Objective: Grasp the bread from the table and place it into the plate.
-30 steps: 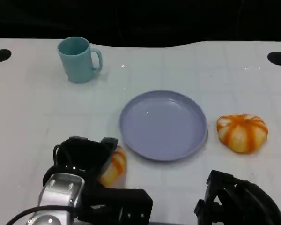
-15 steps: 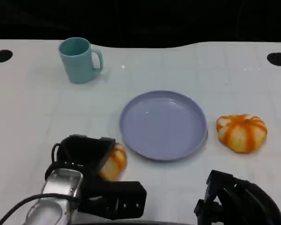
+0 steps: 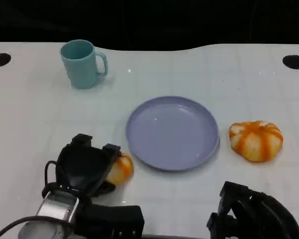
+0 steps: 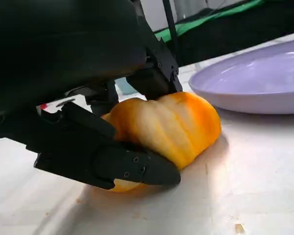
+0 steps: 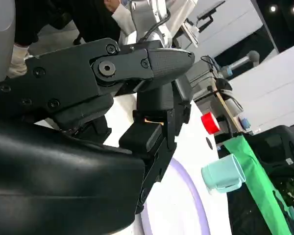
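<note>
A small orange-and-white striped bread lies on the white table just left of the lilac plate. My left hand is over it and grips it, with fingers wrapped under and around the bread, which still touches the table. The plate lies just beyond the loaf. A second, larger striped bread sits right of the plate. My right hand stays low at the near right edge, holding nothing, its fingers nearly closed.
A teal mug stands at the far left, also visible in the right wrist view. Two dark round holes mark the table's far corners. The table's far edge meets a black backdrop.
My left hand has slid slightly forward over the small bread and tightened on it; the forearm has swung left. The right hand, plate and larger bread have stayed put.
</note>
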Available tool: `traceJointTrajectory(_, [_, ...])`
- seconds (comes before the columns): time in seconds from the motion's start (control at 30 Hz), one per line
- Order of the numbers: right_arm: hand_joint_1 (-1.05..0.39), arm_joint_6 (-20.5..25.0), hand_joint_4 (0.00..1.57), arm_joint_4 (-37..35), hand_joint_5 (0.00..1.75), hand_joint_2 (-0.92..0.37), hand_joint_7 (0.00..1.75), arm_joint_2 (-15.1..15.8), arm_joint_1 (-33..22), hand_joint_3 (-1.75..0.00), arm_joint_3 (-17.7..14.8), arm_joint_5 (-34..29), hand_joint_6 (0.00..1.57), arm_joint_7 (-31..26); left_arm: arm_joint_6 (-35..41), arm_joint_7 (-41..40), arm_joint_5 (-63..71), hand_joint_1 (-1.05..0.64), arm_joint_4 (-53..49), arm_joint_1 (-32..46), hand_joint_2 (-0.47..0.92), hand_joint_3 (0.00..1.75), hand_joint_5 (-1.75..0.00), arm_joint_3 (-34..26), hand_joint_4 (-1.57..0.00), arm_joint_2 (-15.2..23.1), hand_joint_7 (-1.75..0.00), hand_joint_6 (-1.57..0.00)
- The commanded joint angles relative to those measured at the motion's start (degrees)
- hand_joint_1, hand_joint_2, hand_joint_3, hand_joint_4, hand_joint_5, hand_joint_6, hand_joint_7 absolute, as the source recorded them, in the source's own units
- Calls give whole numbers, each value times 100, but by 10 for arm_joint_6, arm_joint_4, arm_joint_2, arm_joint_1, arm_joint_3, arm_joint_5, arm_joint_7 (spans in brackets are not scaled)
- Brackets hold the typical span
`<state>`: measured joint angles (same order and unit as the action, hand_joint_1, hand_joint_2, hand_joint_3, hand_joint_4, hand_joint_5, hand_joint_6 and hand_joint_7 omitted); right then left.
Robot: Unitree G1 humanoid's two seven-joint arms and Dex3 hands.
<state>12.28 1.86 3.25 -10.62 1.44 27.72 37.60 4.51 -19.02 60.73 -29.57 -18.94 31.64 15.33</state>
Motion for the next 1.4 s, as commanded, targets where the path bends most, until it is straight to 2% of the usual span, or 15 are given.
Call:
traceJointTrajectory(0.03, [-71,-4,88,1,159,-92,132,9,1,-24,-7,4,79,4,-7,-41,-6,-29,-28,11,92,29,-175,5,-82,17,-144,-63])
traceJointTrajectory(0.07, [-71,-3,88,0,159,-92,132,9,1,-24,-7,6,79,5,-13,-52,-12,-29,-30,10,92,28,-175,2,-82,16,-146,-63])
traceJointTrajectory(0.1, [-70,-3,87,-1,158,-92,131,9,2,-23,-7,6,79,6,-15,-59,-16,-27,-29,10,92,27,-175,-1,-82,16,-161,-57])
traceJointTrajectory(0.17, [-70,-5,87,-3,158,-92,131,9,2,-23,-8,6,78,9,-18,-62,-26,-27,-20,11,92,31,-175,-6,-82,18,-170,-52])
traceJointTrajectory(0.27, [-70,-1,87,-4,157,-92,130,9,3,-23,-9,9,78,11,-34,-82,-44,-24,-3,15,92,33,-175,-17,-81,24,-170,-55])
traceJointTrajectory(0.47, [-70,-6,88,-6,158,-92,130,7,4,-22,-8,5,79,11,-15,-69,-57,-23,73,28,90,29,-175,-46,-78,32,-175,-53])
traceJointTrajectory(0.53, [-70,-7,88,-6,157,-92,130,8,4,-23,-7,4,79,12,-15,-79,-58,-21,96,29,88,29,-175,-56,-80,34,-168,-59])
traceJointTrajectory(0.6, [-70,-4,88,-4,157,-92,130,7,3,-23,-7,4,79,9,-14,-77,-59,-21,117,29,83,43,-175,-65,-81,34,-166,-62])
traceJointTrajectory(0.63, [-70,-2,88,-2,157,-92,130,7,2,-23,-7,4,79,8,-14,-77,-59,-21,126,29,74,61,-175,-68,-82,35,-166,-63])
traceJointTrajectory(0.67, [-70,-1,88,-1,157,-92,130,7,2,-22,-7,5,79,6,-14,-76,-59,-21,131,29,69,71,-175,-70,-82,35,-167,-64])
traceJointTrajectory(0.73, [-70,0,88,3,158,-92,130,7,0,-23,-6,4,80,4,-13,-70,-62,-21,147,25,63,79,-175,-77,-83,32,-164,-66])
traceJointTrajectory(1.0, [-71,0,88,7,159,-92,132,7,-2,-23,-2,0,80,-2,-27,-43,-75,-13,164,-12,49,81,-175,-74,-86,13,-174,-66])
traceJointTrajectory(1.13, [-71,3,87,7,160,-92,133,5,-3,-22,-2,4,79,-1,-43,-21,-87,-11,147,-42,41,91,-175,-68,-87,2,-174,-66])
traceJointTrajectory(1.3, [-72,3,87,7,160,-92,134,5,-6,-22,1,2,79,-2,-64,8,-103,-14,110,-83,41,105,-175,-56,-91,-14,-174,-69])
traceJointTrajectory(1.4, [-73,3,88,6,160,-92,135,5,-7,-21,0,3,79,-3,-63,20,-102,-13,96,-96,41,98,-175,-50,-91,-22,-175,-68])
